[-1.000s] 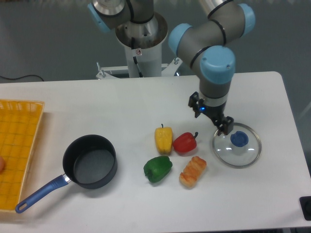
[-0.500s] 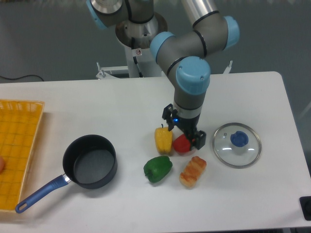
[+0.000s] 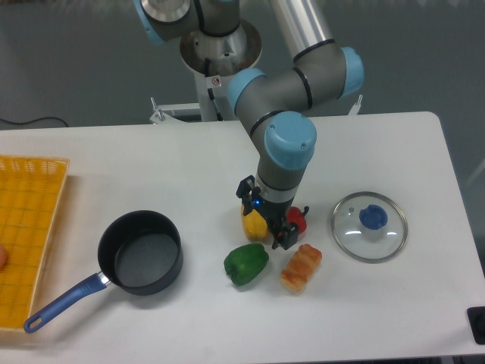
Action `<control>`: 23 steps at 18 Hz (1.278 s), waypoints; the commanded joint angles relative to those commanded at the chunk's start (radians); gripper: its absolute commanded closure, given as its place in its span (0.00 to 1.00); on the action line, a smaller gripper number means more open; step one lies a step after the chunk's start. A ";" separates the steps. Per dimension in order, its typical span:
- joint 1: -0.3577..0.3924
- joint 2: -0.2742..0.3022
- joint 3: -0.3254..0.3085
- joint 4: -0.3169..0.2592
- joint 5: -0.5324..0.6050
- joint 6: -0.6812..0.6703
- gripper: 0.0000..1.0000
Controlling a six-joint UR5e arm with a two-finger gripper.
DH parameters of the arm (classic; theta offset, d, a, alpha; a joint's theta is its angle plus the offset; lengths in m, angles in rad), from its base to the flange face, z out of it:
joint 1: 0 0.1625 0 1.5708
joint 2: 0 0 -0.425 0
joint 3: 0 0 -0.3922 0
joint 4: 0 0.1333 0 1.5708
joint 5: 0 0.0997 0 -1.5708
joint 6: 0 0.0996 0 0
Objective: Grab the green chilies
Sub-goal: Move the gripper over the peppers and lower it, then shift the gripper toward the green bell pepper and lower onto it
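Note:
The green chilies (image 3: pixel 246 264) are one glossy green bell-pepper toy lying on the white table, front centre. My gripper (image 3: pixel 264 222) hangs just above and to the upper right of it, over the yellow pepper (image 3: pixel 253 224) and the red pepper (image 3: pixel 297 219), partly hiding both. Its two fingers stand apart and hold nothing. The gripper is not touching the green pepper.
A bread-like orange toy (image 3: pixel 301 268) lies right of the green pepper. A glass lid with a blue knob (image 3: pixel 370 225) lies further right. A dark pot with a blue handle (image 3: pixel 140 252) stands to the left. A yellow basket (image 3: pixel 30 227) is at the left edge.
The arm has swung left from above the glass lid to above the yellow and red peppers, and has come closer to the green pepper. The objects have not moved.

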 joint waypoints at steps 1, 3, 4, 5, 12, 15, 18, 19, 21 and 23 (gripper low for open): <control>0.000 -0.005 0.000 0.009 -0.003 -0.005 0.00; 0.005 -0.009 0.002 0.015 -0.005 -0.008 0.00; 0.009 -0.017 0.003 0.028 -0.006 -0.008 0.00; 0.012 -0.022 0.003 0.041 -0.006 -0.008 0.00; 0.018 -0.057 0.008 0.074 -0.005 -0.009 0.00; 0.015 -0.069 0.008 0.080 -0.003 -0.012 0.00; 0.009 -0.080 0.008 0.080 -0.003 -0.032 0.00; 0.005 -0.086 0.008 0.080 -0.002 -0.040 0.00; -0.002 -0.087 0.006 0.080 0.000 -0.044 0.00; -0.012 -0.095 0.008 0.080 0.002 -0.058 0.00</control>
